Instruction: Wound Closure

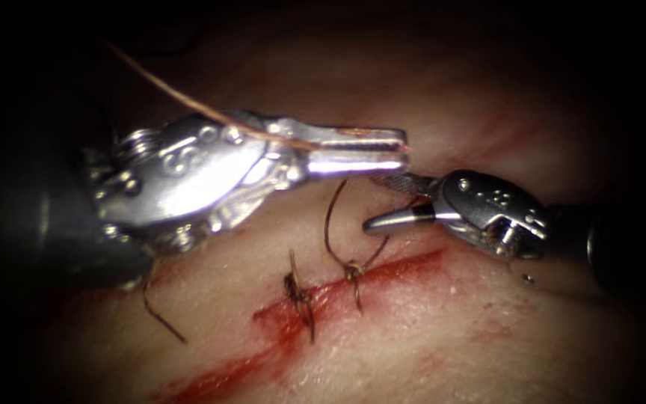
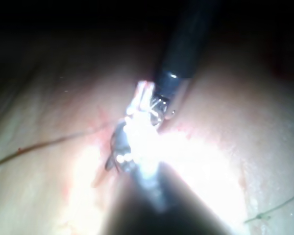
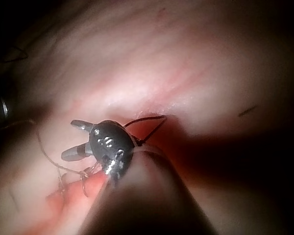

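The tissue (image 1: 428, 337) has a red cut (image 1: 405, 268) running down to the left, with two knotted stitches (image 1: 300, 293) (image 1: 353, 273) across it. My left tool (image 1: 401, 150) lies above the cut, pointing right, shut on the thread (image 1: 181, 97), which trails off to the upper left. My right tool (image 1: 369, 200) comes in from the right, just under the left tool's tip, with its jaws open and empty. From the right-hand stitch a thread loop (image 1: 328, 221) rises toward both tools. The right tool (image 3: 76, 139) stands open in the right wrist view, thread (image 3: 147, 119) beside it.
A loose cut end of thread (image 1: 162, 314) lies on the tissue left of the cut, under the left tool's wrist. Red fluid (image 1: 218, 378) fills the cut's lower stretch. In the left wrist view a thread (image 2: 49, 143) crosses the tissue.
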`<action>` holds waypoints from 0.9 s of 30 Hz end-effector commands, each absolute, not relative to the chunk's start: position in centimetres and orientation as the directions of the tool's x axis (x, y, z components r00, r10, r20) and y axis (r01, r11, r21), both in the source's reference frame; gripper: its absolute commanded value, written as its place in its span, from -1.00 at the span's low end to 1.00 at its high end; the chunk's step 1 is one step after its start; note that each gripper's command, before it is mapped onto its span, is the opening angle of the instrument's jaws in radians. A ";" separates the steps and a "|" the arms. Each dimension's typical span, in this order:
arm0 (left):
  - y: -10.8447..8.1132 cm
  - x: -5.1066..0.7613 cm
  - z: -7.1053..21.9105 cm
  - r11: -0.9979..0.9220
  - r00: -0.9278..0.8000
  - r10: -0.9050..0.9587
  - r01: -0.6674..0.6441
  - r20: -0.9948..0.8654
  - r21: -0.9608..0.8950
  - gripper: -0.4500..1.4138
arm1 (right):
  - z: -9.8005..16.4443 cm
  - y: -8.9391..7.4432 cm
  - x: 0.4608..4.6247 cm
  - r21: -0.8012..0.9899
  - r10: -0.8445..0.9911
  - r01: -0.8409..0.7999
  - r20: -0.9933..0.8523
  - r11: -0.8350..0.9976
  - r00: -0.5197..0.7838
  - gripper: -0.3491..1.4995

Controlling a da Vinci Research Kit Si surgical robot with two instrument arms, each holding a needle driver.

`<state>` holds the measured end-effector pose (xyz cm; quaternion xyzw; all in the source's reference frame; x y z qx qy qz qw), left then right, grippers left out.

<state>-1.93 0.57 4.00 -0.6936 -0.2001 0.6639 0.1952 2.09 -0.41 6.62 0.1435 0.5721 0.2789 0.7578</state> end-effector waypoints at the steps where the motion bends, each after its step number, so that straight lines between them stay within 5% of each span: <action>1: 0.6 -1.99 4.0 -0.841 0.039 0.540 0.023 -0.841 -0.540 -1.00 | 6.7 -0.4 2.27 0.534 0.585 -0.261 -0.790 0.804 0.183 0.82; 11: 0.8 -2.12 3.9 -0.831 0.062 0.556 0.056 -0.829 -0.553 -1.00 | 6.9 -0.5 2.76 0.528 0.565 -0.239 -0.816 0.815 0.125 0.82; 27: 1.0 -2.47 5.4 -0.799 0.017 0.600 0.071 -0.800 -0.598 -1.00 | 6.5 -1.3 2.57 0.530 0.531 -0.034 -0.847 0.847 0.023 0.80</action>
